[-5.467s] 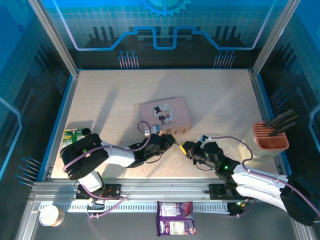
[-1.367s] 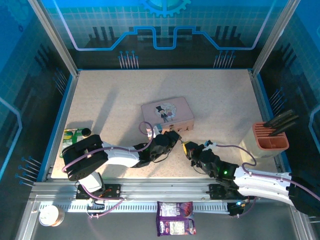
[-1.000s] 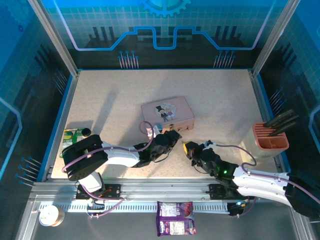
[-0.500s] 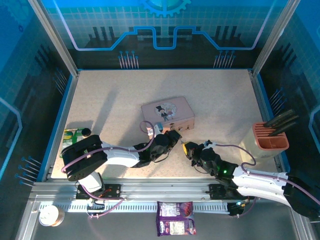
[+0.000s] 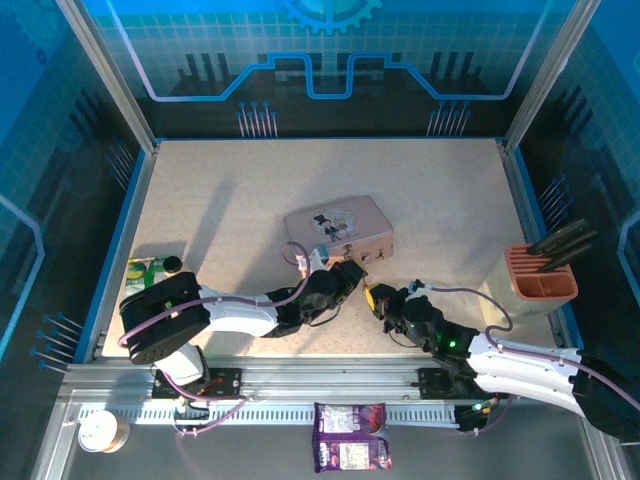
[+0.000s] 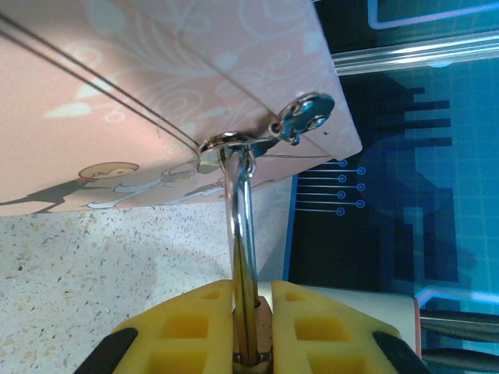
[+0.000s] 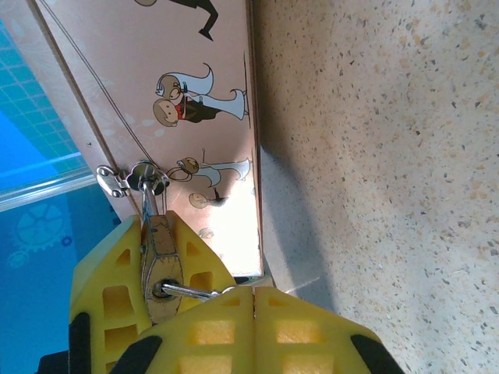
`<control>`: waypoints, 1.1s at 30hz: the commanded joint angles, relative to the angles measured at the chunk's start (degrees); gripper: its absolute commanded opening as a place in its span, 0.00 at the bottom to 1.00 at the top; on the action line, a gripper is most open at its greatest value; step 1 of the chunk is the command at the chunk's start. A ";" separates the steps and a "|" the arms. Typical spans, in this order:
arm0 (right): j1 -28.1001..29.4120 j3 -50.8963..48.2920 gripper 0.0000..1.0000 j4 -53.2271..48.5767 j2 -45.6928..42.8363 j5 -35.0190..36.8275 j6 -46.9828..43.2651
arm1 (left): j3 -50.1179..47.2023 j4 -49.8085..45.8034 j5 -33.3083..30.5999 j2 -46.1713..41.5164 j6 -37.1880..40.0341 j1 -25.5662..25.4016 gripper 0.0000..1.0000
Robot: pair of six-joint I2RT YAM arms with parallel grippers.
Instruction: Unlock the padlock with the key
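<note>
The brass padlock (image 7: 161,248) hangs by its silver shackle (image 6: 243,226) from the hasp (image 6: 302,117) of a pink tin (image 5: 338,225). My left gripper (image 6: 251,294) is shut on the padlock body (image 6: 251,347), one yellow pad on each side. My right gripper (image 7: 253,293) is shut on the key (image 7: 189,291), whose thin shaft sits in the keyhole at the padlock's bottom end. In the top view the left gripper (image 5: 347,274) and right gripper (image 5: 377,298) meet tip to tip at the tin's near edge.
A brown holder (image 5: 540,273) with dark tools stands at the table's right edge. A green-and-white packet (image 5: 146,270) lies at the left edge. A purple pouch (image 5: 350,450) and a tape roll (image 5: 102,432) sit off the table on the front rail.
The pink tin has turned and shifted slightly right. The left gripper has followed it with the padlock, and the right gripper has stayed against it.
</note>
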 commanded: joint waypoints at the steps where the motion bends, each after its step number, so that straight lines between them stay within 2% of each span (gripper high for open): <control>1: -0.07 1.55 0.00 3.14 -1.33 1.70 -1.32 | 0.74 2.59 -0.05 -1.31 3.01 -1.43 0.00; 9: 0.55 0.81 0.00 -0.27 -3.24 1.73 -2.09 | 0.20 -0.30 -0.72 -1.35 3.82 0.31 0.00; 12: -0.21 2.31 0.00 -11.31 -6.92 0.37 -4.43 | 0.12 -4.74 0.10 -2.83 6.93 2.91 0.00; 14: -2.37 4.94 0.00 -21.96 -9.64 -2.44 -8.48 | 0.67 -9.17 2.97 -3.68 10.37 6.69 0.00; 16: -5.00 6.39 0.00 -25.45 -10.97 -5.22 -13.94 | 1.26 -9.76 6.08 -3.45 15.26 9.68 0.00; 19: -9.96 8.69 0.16 -28.39 -10.26 -11.59 -22.59 | 1.34 -11.90 8.78 -3.46 19.82 13.25 0.00; 22: -12.83 11.96 0.26 -28.88 -5.71 -17.54 -32.33 | 0.43 -12.78 9.88 -3.57 23.07 16.66 0.00; 26: -13.01 21.12 0.34 -32.89 5.05 -21.90 -44.71 | -0.41 -12.81 13.24 -3.15 26.64 21.18 0.00; 33: -12.12 38.87 0.45 -42.62 23.13 -23.85 -65.12 | -1.28 -14.25 18.57 -1.98 30.37 27.93 0.00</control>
